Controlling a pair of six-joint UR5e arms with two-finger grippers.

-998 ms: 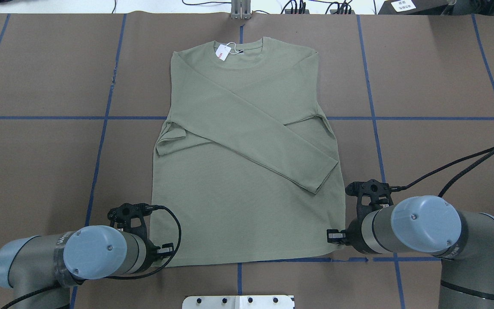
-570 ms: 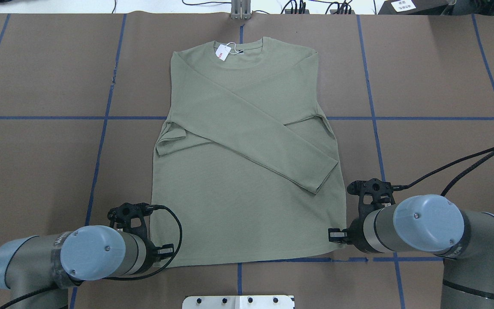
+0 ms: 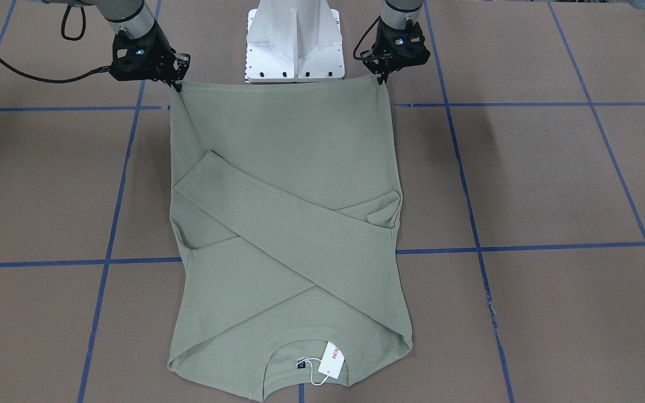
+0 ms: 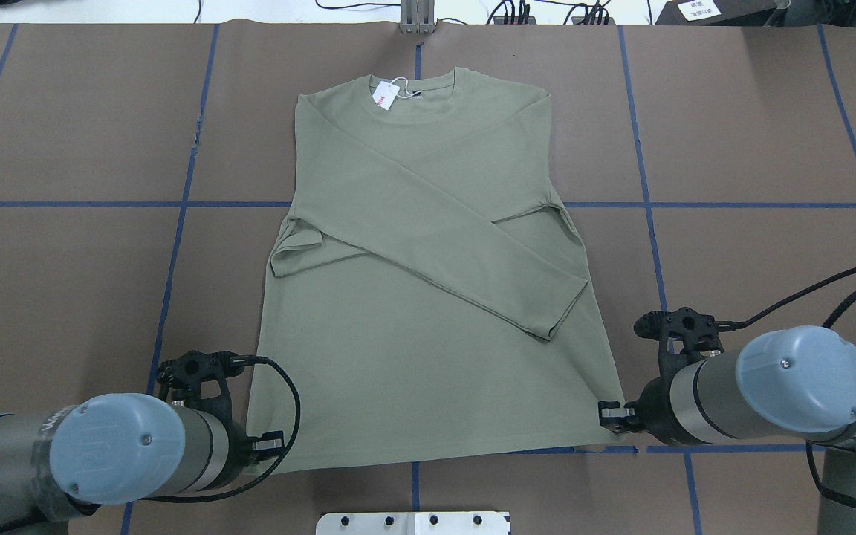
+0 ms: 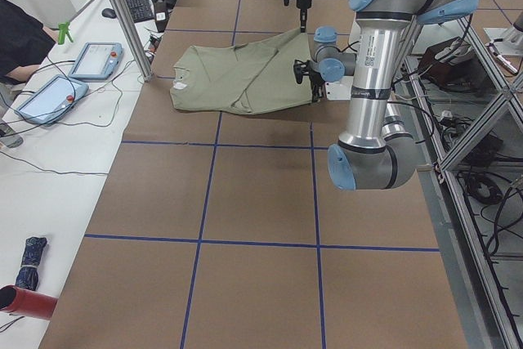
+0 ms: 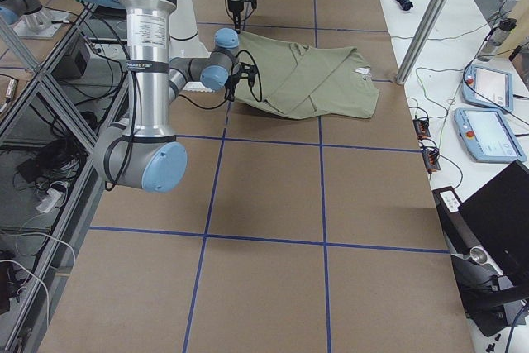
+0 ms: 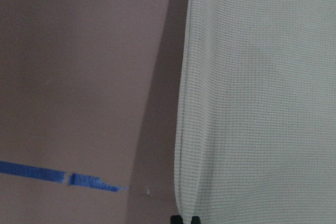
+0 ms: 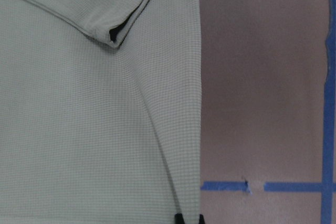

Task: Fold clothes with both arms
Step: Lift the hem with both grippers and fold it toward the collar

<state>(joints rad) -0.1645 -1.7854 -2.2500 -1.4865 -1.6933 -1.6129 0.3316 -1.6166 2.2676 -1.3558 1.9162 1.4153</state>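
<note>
Shirt (image 4: 413,357) lies in centre of the overhead frame on brown table (image 4: 64,282), sleeves crossed; my left gripper (image 4: 264,446) at lower left and right gripper (image 4: 610,414) at lower right each clench one hem corner.

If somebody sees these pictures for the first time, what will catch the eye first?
A sage-green long-sleeved shirt lies spread in the middle of the brown table, its sleeves folded crosswise over the body and a white hang tag at the collar on the far side. At the near hem, the left tool and the right tool each pinch one bottom corner.
</note>
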